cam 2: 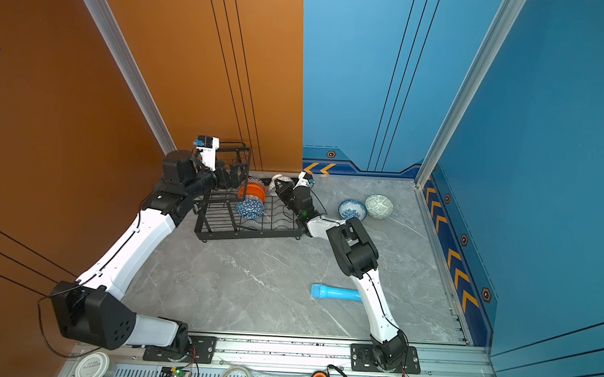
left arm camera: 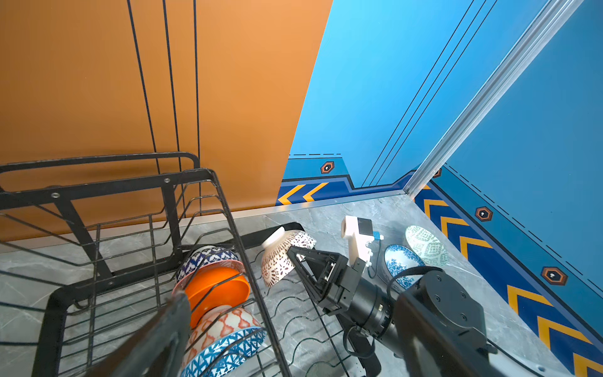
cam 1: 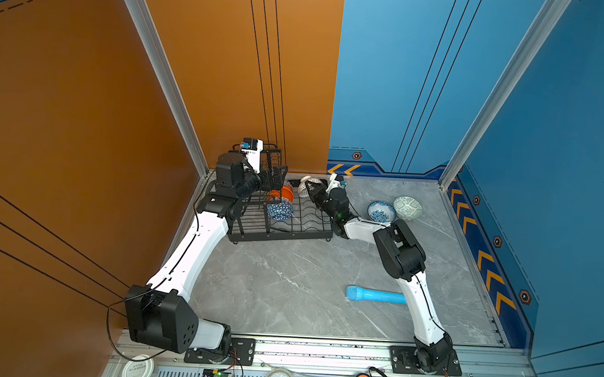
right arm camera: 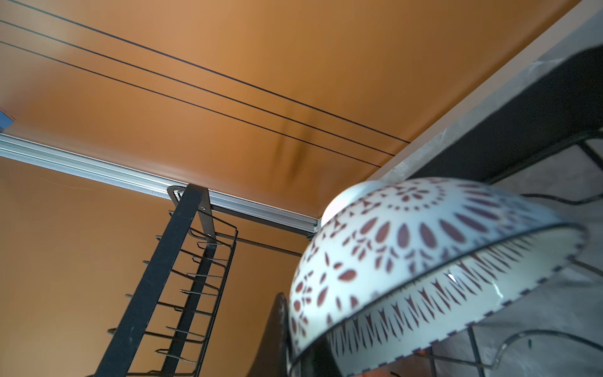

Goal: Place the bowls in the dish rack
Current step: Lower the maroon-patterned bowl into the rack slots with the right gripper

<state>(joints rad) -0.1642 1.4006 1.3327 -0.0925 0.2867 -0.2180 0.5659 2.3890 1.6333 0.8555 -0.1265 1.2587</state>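
1. Tabletop (cam 1: 288, 284) in grey marble, seen from above. The black wire dish rack (cam 1: 280, 235) stands at its far left, close to the orange wall.
2. My right gripper (left arm camera: 291, 254) is clamped on the rim of the white dark-dotted bowl (left arm camera: 277, 266). The bowl is tipped on its side over the far right end of the rack's lower tray. I cannot tell whether it rests on the wires.
3. My left gripper (cam 1: 273, 180) hangs by the raised basket with its jaws spread and nothing between them.
4. Bowls stand on edge in a row in the lower tray. The plain orange bowl (cam 1: 282, 194) has the blue triangle bowl (cam 1: 280, 209) in front of it. A third patterned bowl (left arm camera: 208, 258) sits behind the orange one.
5. Right of the rack, the white-blue floral bowl (cam 1: 381, 211) and the pale green bowl (cam 1: 407, 207) sit upright on the tabletop, just beside each other.
6. A light blue cylinder (cam 1: 373, 295) lies on its side near the front, beside my right arm.
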